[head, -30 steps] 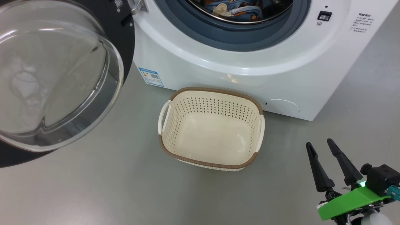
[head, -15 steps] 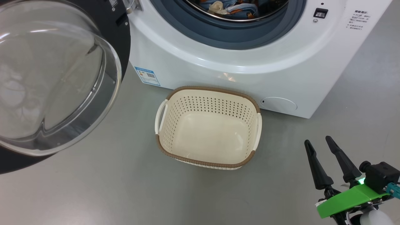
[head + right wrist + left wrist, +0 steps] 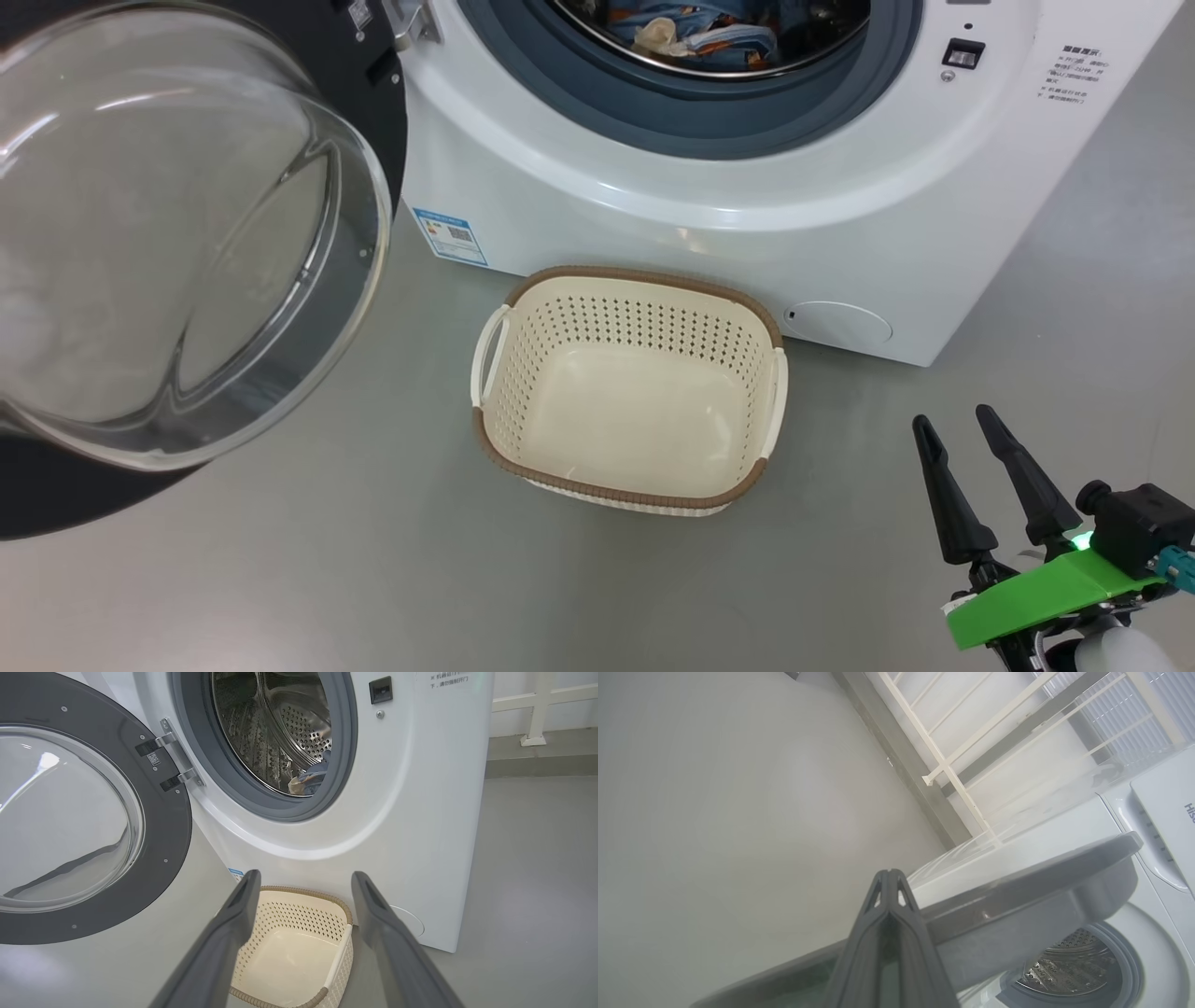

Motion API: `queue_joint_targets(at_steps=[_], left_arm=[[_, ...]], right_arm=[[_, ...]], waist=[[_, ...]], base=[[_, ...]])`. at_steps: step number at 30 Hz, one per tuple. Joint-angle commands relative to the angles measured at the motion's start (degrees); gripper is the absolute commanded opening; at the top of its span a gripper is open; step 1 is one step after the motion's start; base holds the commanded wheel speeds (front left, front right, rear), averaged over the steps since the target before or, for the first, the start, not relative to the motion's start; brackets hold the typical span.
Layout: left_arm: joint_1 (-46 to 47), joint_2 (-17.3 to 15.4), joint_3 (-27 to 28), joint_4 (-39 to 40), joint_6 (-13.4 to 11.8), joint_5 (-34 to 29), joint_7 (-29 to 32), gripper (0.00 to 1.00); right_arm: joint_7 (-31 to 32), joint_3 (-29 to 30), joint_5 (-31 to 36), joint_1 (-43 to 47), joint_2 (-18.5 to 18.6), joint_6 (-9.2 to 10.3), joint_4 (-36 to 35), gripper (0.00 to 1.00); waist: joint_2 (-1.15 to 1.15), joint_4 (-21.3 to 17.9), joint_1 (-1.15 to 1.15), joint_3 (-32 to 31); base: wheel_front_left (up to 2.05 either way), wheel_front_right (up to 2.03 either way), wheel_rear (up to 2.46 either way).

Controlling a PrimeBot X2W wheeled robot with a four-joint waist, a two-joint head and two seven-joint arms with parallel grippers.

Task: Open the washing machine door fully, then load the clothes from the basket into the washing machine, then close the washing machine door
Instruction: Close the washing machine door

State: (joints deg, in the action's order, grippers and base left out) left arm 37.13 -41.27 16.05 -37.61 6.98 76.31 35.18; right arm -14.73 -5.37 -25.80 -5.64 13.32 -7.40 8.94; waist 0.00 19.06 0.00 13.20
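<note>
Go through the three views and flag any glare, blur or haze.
Head view: sharp, with light streaks glaring on the glass of the washing machine door. Left wrist view: hazy and washed out, the left fingers blurred. Right wrist view: the washing machine is sharp, the near right fingers soft.

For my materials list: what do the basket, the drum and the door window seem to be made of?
Basket: matte cream plastic, moulded holes, brown woven-look rim. Drum: shiny perforated metal, probably steel. Door window: clear glossy bowl, glass or clear plastic; it reflects light.
</note>
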Motion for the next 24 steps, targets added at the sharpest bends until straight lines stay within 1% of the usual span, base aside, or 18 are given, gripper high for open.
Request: queue_joint_targets(at_steps=[1, 15, 24], left_arm=[[-0.39, -1.89, -0.22, 2.52, 0.5, 0.76, 1.89, 0.0], [-5.48, -2.33, -3.53, 14.86, 0.5, 4.78, 7.93, 0.0], [-8.08, -2.72, -5.42, 19.62, 0.5, 6.97, 11.87, 0.0]], right_arm=[[-0.27, -1.16, 0.16, -0.19, 0.16, -0.09, -1.32, 1.0], [-0.27, -0.65, 0.0, 2.21, -1.36, -0.09, -1.04, 1.0], [-0.27, -0.91, -0.11, 3.17, -1.95, -0.09, -0.86, 1.0]], waist=[[0.0, 0.07, 0.0, -0.25], [0.0, 0.83, 0.0, -4.91], [0.0, 0.96, 0.0, -6.6]], base=[[0.0, 0.0, 0.0], [0.0, 0.0, 0.0], [0.0, 0.0, 0.0]])
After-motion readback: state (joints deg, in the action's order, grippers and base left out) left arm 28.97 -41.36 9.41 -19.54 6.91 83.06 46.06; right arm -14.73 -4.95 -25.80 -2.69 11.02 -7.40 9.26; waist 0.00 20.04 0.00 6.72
